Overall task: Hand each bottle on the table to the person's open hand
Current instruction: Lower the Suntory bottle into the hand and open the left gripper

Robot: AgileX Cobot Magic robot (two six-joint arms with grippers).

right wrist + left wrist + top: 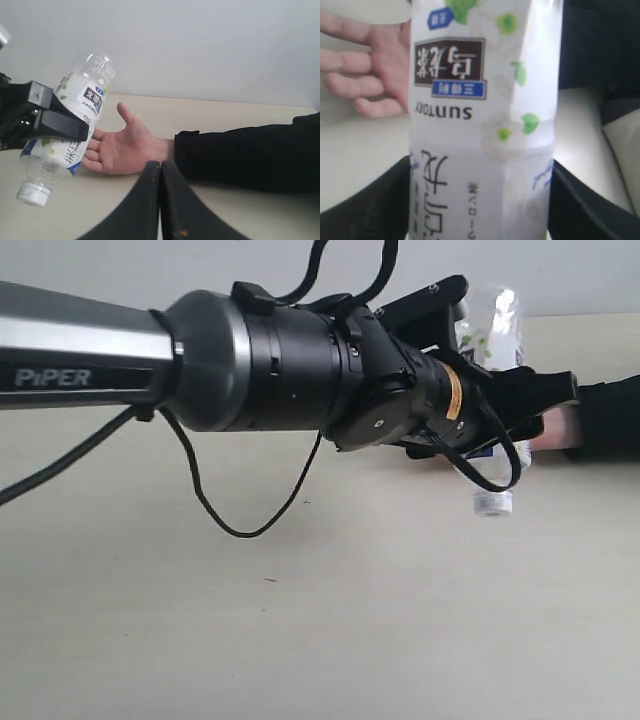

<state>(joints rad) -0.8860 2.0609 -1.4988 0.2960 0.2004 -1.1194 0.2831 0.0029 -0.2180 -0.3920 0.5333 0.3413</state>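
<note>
there, bottle (480, 125) in left hand (480, 195)

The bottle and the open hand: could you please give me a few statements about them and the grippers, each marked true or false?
1. The left gripper holds the bottle with its white cap pointing down. True.
2. The person's hand is clenched in a fist. False: it is open, with the palm showing.
3. The right gripper grips a second bottle. False: it is shut on nothing.
4. The person wears a black sleeve. True.
</note>
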